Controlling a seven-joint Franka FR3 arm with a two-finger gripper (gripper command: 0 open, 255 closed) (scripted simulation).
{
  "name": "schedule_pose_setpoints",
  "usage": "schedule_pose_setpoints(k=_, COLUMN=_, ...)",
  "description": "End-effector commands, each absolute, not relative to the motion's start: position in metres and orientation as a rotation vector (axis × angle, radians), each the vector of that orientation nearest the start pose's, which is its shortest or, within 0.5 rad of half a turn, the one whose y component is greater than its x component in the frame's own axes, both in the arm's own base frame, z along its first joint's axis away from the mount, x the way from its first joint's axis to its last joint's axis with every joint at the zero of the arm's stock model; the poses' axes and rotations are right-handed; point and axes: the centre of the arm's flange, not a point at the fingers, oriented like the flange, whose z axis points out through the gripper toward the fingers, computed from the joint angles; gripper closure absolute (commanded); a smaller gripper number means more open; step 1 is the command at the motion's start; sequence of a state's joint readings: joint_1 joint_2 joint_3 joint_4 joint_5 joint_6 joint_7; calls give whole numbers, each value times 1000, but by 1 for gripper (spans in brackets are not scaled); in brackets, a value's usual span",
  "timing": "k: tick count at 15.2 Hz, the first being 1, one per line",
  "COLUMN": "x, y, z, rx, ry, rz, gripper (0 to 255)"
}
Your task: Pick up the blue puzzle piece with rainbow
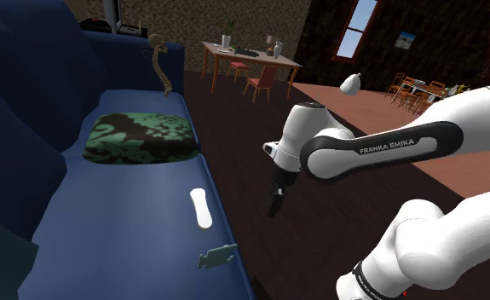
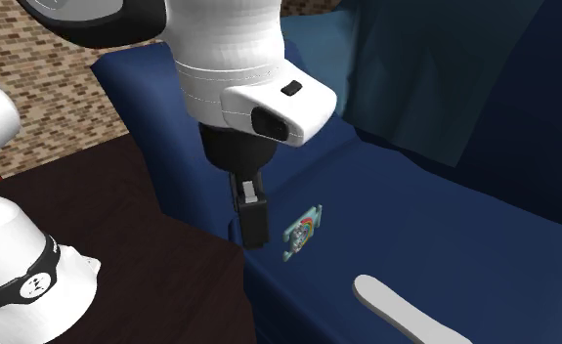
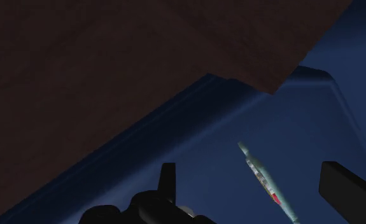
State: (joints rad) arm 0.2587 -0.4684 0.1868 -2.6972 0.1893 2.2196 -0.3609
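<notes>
Hovering off the front edge of the blue sofa [image 1: 123,213], the white arm [image 1: 379,149] is carrying the gripper [image 2: 254,235], fingers apart and empty; the puzzle piece [image 2: 303,232] is standing on edge on the seat just beside. Approach step, probably needing a shift over it, then descent.

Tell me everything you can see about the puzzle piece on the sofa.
The puzzle piece is a thin, flat, pale blue-green jigsaw shape with tabs and notches along its edges. One side face carries a small multicoloured print that includes red and green. It stands on edge on the dark blue sofa seat, near the seat's front edge. The open gripper hangs beside it without touching, and nothing else touches it.
</notes>
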Motion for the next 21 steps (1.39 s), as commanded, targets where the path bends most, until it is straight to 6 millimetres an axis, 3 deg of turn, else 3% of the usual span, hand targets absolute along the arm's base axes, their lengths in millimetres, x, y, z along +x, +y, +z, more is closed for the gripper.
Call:
schedule_pose_setpoints(k=1, x=338, y=179, z=352, rx=-2871, ry=-1111, rz=-8, gripper=0)
schedule_pose_setpoints(k=13, x=338, y=275, z=232, rx=-2611, ry=-1655, rz=-150, gripper=0)
schedule_pose_setpoints(k=21, x=338, y=275, z=192, rx=-2611, ry=-1655, rz=-150, gripper=0)
